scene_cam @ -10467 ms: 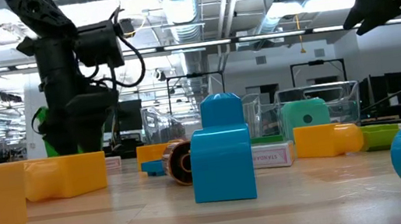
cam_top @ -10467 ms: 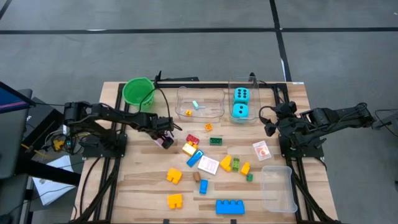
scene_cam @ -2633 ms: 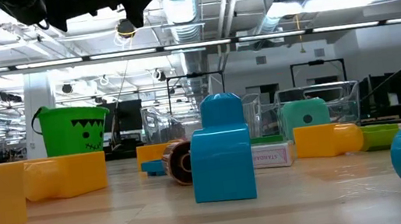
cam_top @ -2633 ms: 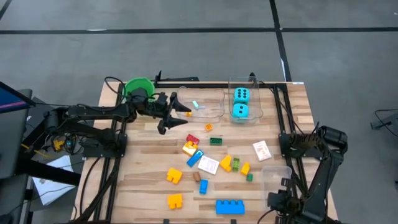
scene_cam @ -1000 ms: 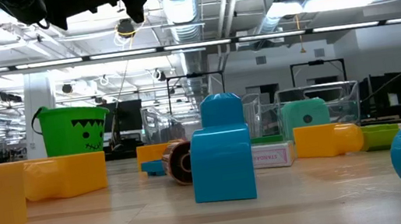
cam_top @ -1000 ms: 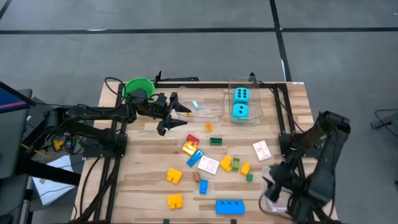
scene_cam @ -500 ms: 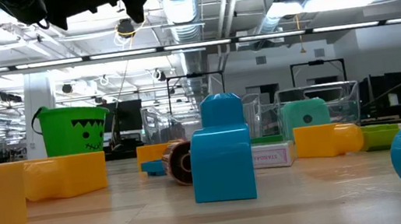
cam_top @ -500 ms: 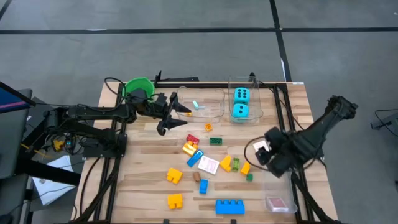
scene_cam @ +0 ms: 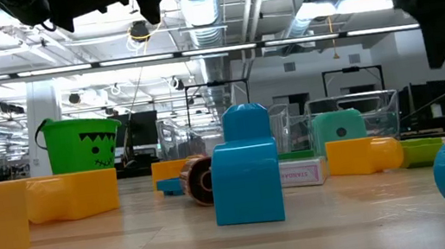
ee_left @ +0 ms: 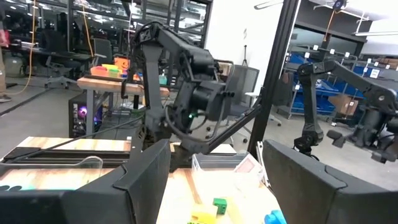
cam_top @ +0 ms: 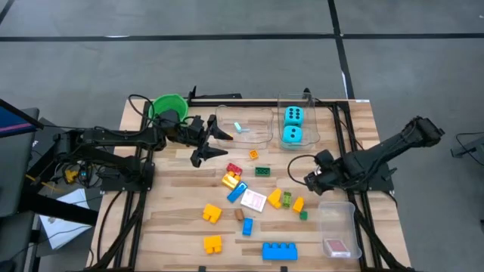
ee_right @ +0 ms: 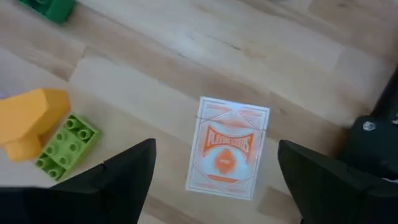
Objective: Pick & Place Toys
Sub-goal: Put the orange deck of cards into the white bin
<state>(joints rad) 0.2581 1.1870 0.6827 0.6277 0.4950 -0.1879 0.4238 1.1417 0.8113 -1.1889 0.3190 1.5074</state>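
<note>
Several toy blocks (cam_top: 249, 198) lie loose mid-table, and two cyan dice (cam_top: 293, 125) sit in a clear tub at the far side. A pink-and-white card (ee_right: 229, 146) lies flat on the wood. My right gripper (cam_top: 311, 179) hangs open right above it, pointing steeply down, with one finger (ee_right: 124, 177) on each side of the card and clear of it; in the high view the gripper hides this card. Another card (cam_top: 338, 246) lies in the near-right clear tub (cam_top: 338, 215). My left gripper (cam_top: 208, 143) waits open and empty, held level above the table by the far-left tub (cam_top: 243, 125).
A green bucket (cam_top: 168, 107) stands at the far left corner. A light-green block (ee_right: 67, 148) and a yellow-orange block (ee_right: 31, 121) lie close beside the card. A large blue block (cam_top: 279, 251) and yellow blocks (cam_top: 212, 243) sit near the front edge.
My right gripper has left the near-right tub, where a card now lies, and swung toward the far edge and the table's middle. It has come down and rolled, ending above the card on the wood. My left arm has risen, then kept still.
</note>
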